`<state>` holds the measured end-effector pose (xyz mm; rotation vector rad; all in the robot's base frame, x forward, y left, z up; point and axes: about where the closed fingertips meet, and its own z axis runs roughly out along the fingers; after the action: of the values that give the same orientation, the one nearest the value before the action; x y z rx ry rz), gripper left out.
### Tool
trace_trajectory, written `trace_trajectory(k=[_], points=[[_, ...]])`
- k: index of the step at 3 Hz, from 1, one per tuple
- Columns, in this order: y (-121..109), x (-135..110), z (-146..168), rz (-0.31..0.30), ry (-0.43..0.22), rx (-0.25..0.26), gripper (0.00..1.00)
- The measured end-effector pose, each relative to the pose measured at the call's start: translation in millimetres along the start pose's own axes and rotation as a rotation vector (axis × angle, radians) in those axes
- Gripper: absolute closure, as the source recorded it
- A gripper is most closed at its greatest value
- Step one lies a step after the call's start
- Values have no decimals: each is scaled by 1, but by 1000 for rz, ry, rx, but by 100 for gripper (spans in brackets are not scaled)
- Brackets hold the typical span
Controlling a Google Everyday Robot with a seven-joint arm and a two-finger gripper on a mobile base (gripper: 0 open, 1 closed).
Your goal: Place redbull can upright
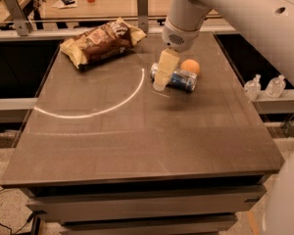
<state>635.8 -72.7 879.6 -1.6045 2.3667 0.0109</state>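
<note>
Contents of the crumpled snack bag [100, 42] at the table's [137, 146] 11 o'clock are hidden. Toward 1 o'clock the redbull can [182, 79] lies on its side, with the orange ball [190, 66] just behind it. The gripper [164, 75] covers the can's left end, and I cannot tell whether its jaws are spread or pinching.

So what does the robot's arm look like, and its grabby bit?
The arm is big, smooth and white, like a fat round tube, with two small dark holes. Its round wrist has a patch of tiny dots. The gripper is pale cream and blocky, down at the redbull can on the table.
</note>
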Motion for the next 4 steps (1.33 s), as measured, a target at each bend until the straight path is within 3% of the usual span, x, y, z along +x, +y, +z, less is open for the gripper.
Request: trace_trajectory(k=[1, 3, 4], points=[[-8, 9, 14, 23, 4, -9, 0], [-4, 14, 39, 9, 22, -28, 0], [0, 13, 46, -13, 27, -38, 18]])
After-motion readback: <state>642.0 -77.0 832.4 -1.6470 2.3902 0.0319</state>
